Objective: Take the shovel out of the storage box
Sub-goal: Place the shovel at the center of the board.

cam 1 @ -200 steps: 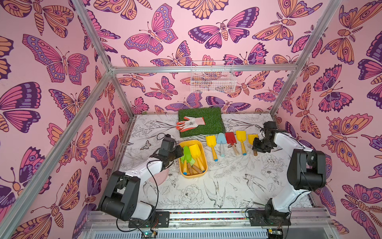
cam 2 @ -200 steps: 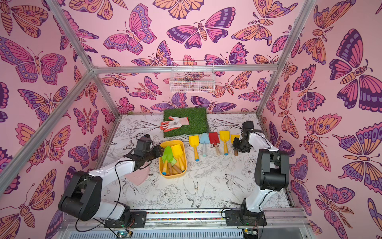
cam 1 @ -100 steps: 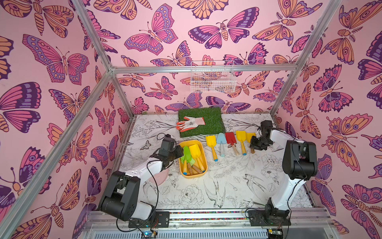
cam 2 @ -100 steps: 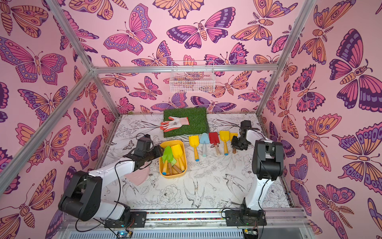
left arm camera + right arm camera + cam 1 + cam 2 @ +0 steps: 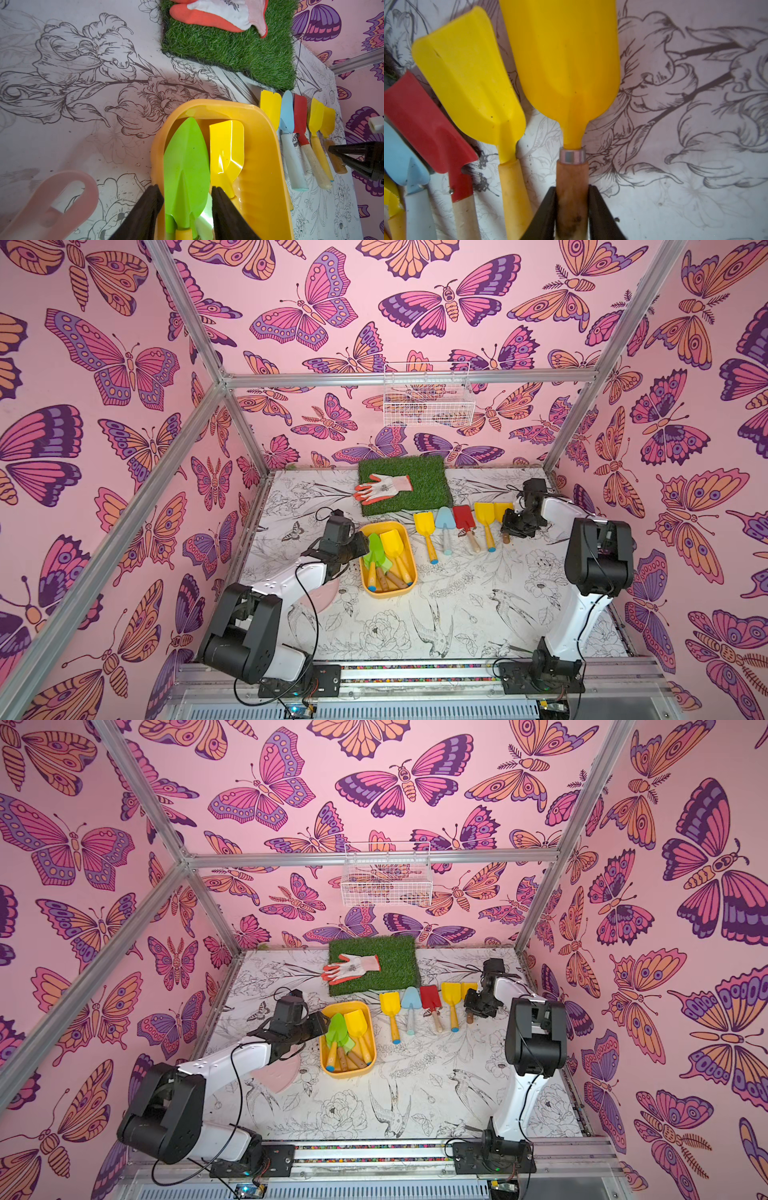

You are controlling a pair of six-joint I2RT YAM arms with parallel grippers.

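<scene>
**Left gripper part open above the green shovel inside the storage box**

Nearest you, a pink plastic piece lies flat on the desk, partly under your left arm. Just past it sits the storage box. The green shovel is inside it, blade toward the far end and handle toward you, beside a yellow shovel and a few wooden handles. Your left gripper reaches in over the box's left wall. In the left wrist view its fingers stand apart above the green blade near the neck, so it is not grasping that shovel. The shovel has not been raised.

Right of the box, four shovels lie side by side on the desk, blades away from you: a flat yellow shovel, a light blue shovel, a red shovel and a scooped yellow shovel. At the row's right end lies an orange shovel with a wooden handle. Your right gripper sits over that handle, well apart from the storage box. In the right wrist view its fingers flank the handle closely, but you cannot tell whether they clamp it.

Farther back, a glove rests on a grass mat. A white wire basket hangs on the back wall.
</scene>
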